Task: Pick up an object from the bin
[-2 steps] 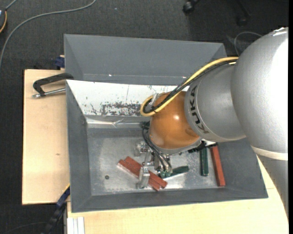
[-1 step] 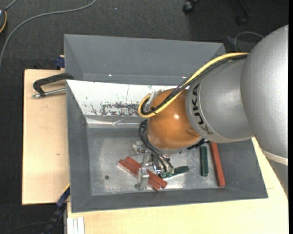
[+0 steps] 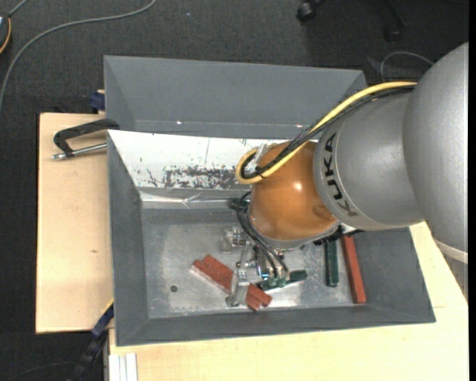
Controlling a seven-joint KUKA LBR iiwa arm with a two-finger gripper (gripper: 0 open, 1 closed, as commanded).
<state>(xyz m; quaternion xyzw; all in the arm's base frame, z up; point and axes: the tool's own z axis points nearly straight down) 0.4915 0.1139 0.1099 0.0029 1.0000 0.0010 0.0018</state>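
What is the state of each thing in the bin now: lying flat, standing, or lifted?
gripper: down low, beside the red-brown block.
red-brown block: lies flat, just left of gripper.
red stick: lies flat, far right.
dark green stick: lies flat, left of red stick.

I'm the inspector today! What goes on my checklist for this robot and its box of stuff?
Surface: grey metal bin, floor scuffed and speckled.
Job's things: red-brown block lies left of the pincer; a green piece lies right by it.
Clutter: dark green stick and long red-brown stick side by side near the right wall; dark speck at left.
Grippers: pincer low in mid-bin, over the green piece.
Cables: yellow cable runs along the arm to the orange cover.
Surroundings: dark floor with a thin cable.
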